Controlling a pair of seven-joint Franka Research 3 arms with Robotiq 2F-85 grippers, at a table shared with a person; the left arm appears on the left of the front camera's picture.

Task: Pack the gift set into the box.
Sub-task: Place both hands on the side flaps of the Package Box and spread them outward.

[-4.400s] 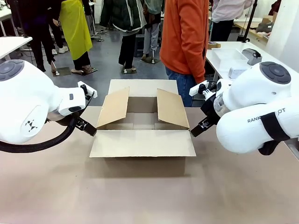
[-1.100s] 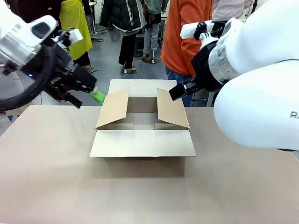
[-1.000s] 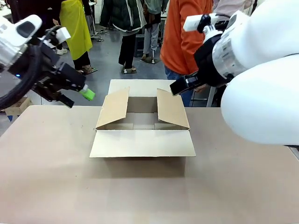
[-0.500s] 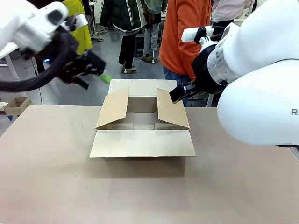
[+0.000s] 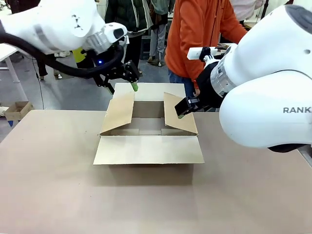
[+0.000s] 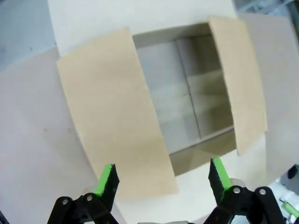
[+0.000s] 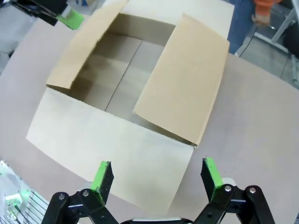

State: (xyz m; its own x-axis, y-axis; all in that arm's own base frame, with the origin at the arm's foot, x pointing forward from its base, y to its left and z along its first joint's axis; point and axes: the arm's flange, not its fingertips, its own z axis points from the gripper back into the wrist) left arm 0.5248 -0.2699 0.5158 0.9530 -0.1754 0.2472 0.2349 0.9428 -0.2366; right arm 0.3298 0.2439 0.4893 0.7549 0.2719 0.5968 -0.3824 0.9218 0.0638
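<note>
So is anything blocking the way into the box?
Partly. The left flap and right flap lean inward over the opening of the box, narrowing it. Between them the floor of the box shows bare.

A person [image 5: 195, 39] in an orange top stands at the tan table's [image 5: 48, 185] far side.

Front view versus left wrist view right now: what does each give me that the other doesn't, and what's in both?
Front view: the person in orange standing behind the box, and the right arm beside it. Left wrist view: the left hand open above the box, looking down on its bare floor. Both: the box, side flaps raised.
</note>
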